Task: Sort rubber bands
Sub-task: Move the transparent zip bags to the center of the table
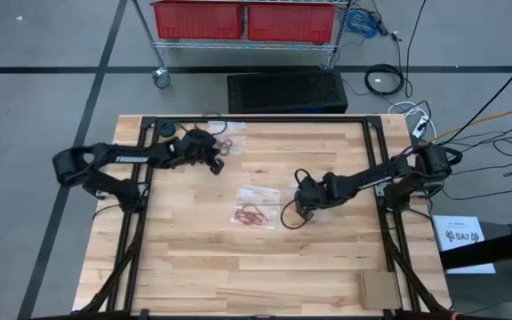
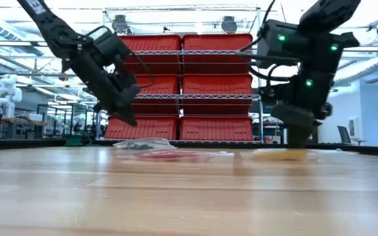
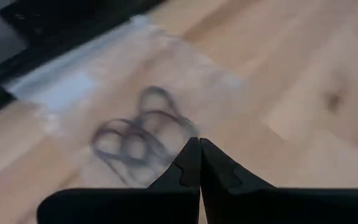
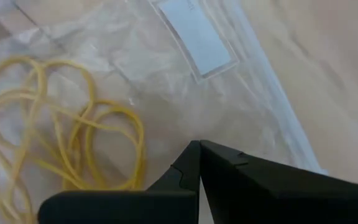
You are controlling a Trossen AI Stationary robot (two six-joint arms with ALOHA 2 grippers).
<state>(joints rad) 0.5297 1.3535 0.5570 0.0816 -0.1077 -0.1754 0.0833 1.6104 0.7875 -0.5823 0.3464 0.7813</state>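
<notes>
Pale wooden bench [image 1: 194, 267] carrying three clear flat plastic bags. Black thin rubber bands [image 3: 138, 134] lying in the bag near the far edge, left of centre. Yellowish tan thin rubber bands [image 4: 55, 130] in the clear bag [image 4: 229, 99] near bench centre; red thin rubber bands [image 1: 253, 214] bunched just left of those.

Left pincer [image 3: 199, 163] hovering over the black bands, fingers pressed together, nothing between them. Right pincer [image 4: 199, 165] low beside the tan bands at bench centre, fingers likewise together, nothing gripped.

Judged step: colours appear already grouped per bag; no loose band made out on bare wood, though small loops could escape notice. Judged next: lifting clear, parting fingers before any further pick, then descending squarely onto a single stray loop, avoiding a snag on bag film.
</notes>
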